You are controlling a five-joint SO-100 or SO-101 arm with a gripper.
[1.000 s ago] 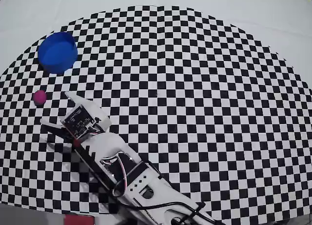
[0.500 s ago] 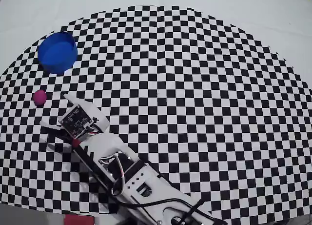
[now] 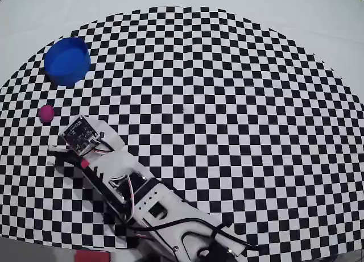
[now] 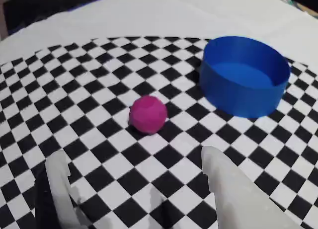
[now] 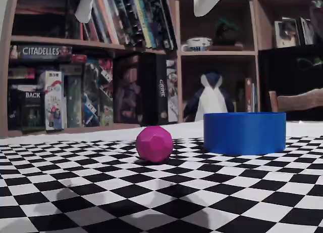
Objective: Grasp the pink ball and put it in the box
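The pink ball point(image 4: 148, 114) lies on the checkered mat, apart from the round blue box point(image 4: 246, 75), which stands open-topped beyond it to the right in the wrist view. My gripper point(image 4: 135, 157) is open and empty, with its two white fingers point(image 4: 221, 179) spread wide above the mat, short of the ball. In the fixed view the gripper point(image 5: 140, 15) hangs high above the ball point(image 5: 154, 143), with the box point(image 5: 245, 133) to the right. In the overhead view the ball point(image 3: 46, 112) is at the left, the box point(image 3: 67, 60) behind it, and the arm point(image 3: 122, 177) reaches in from the bottom.
The black-and-white checkered mat point(image 3: 227, 120) lies on a white cloth point(image 3: 318, 23). In the fixed view a bookshelf with game boxes point(image 5: 53, 99) and a penguin toy point(image 5: 211, 99) stand behind the table. A red object point(image 3: 91, 255) sits at the overhead view's bottom edge.
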